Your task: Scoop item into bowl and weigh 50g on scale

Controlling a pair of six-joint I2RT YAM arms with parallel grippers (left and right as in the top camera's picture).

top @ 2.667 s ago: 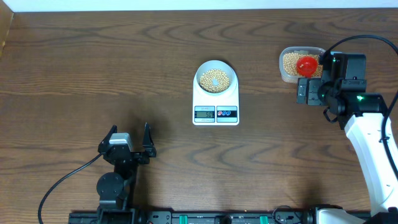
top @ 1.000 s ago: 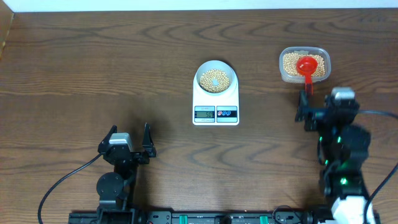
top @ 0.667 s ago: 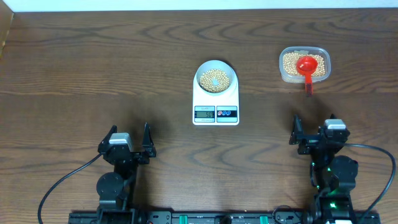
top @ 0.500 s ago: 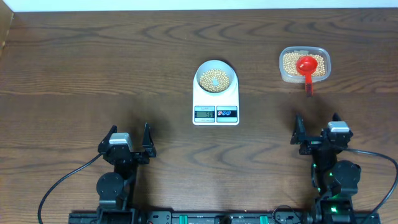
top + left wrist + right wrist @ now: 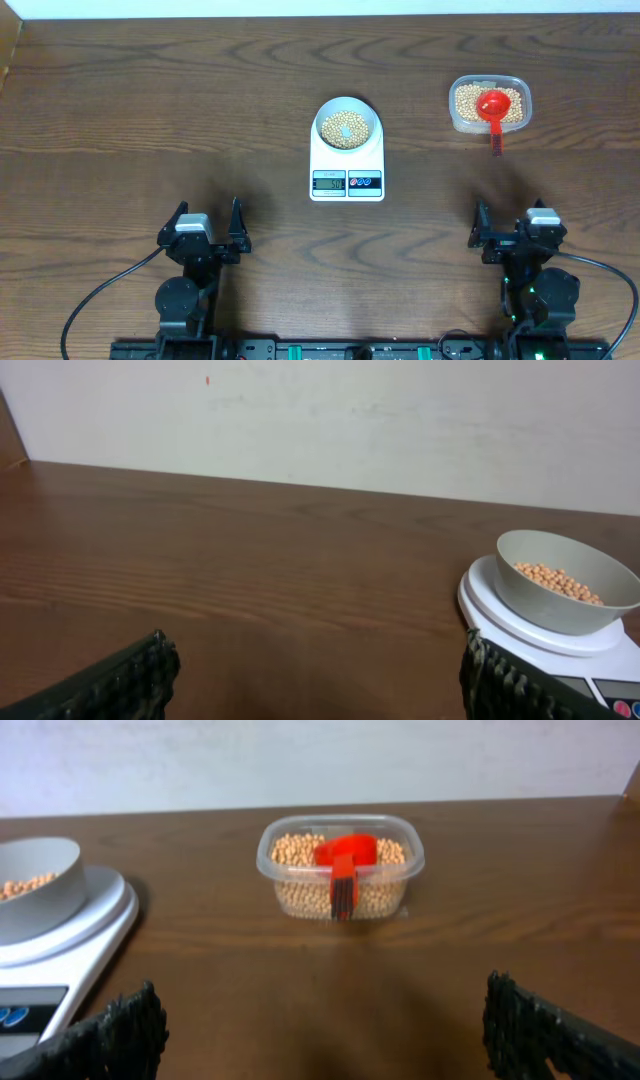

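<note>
The white scale (image 5: 347,168) stands mid-table with the pale bowl (image 5: 347,126) on its platform. Tan beans (image 5: 346,130) fill the bowl's bottom. The left wrist view shows the bowl (image 5: 566,581) and scale (image 5: 545,639) at the right; the right wrist view shows the bowl (image 5: 35,888) and scale (image 5: 60,945) at the left. My left gripper (image 5: 208,221) rests open near the front left edge, holding nothing. My right gripper (image 5: 513,222) stands open near the front right, also with nothing between its fingers.
A clear plastic tub (image 5: 489,104) of beans sits at the back right, with a red scoop (image 5: 493,108) lying in it, handle toward the front. In the right wrist view the tub (image 5: 340,865) and the scoop (image 5: 344,862) stand straight ahead.
My right arm has drawn back from beside the tub toward the front edge. The scoop stays in the tub. The left arm has not moved.
</note>
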